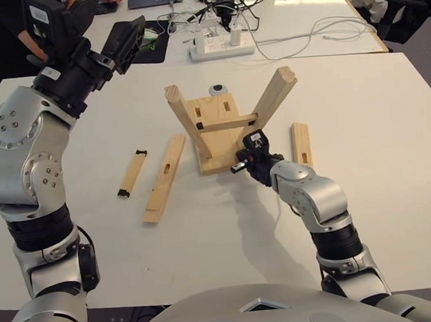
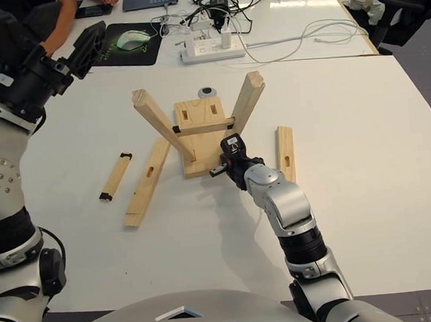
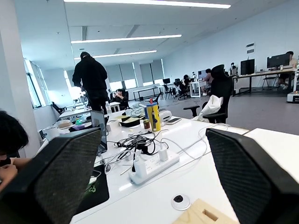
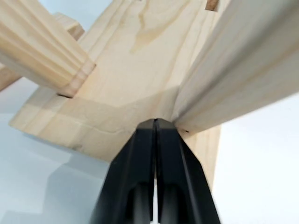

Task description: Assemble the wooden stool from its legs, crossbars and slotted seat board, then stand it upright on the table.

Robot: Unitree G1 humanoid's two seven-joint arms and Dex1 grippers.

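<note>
While my left gripper (image 1: 104,28) hangs high at about ten o'clock from the seat board (image 1: 213,116), spread wide and holding nothing, I judge the build to be roughly half done. On the table (image 1: 365,164), at eight o'clock from the board, lies a loose crossbar (image 1: 132,173) with dark ends. Just beside it, nearer the board, lies a loose slotted leg (image 1: 165,177). The board itself lies flat at mid-table with two legs (image 1: 187,124) standing up from it, splayed outward and tied by a fitted crossbar (image 1: 227,124).

My right gripper (image 4: 155,128) is at the board's five o'clock corner. Its fingers are clenched together on nothing, and the tips are pressed into the joint where the right-hand standing leg (image 1: 276,96) meets the board. I take this as pushing the stool to turn it on the table. Another loose leg (image 1: 300,144) lies at three o'clock, near the gripper.

As I see it, the next move is to back the right gripper off, open it, pick up that nearby leg and set it into a free slot while the left arm comes down to brace the board.
</note>
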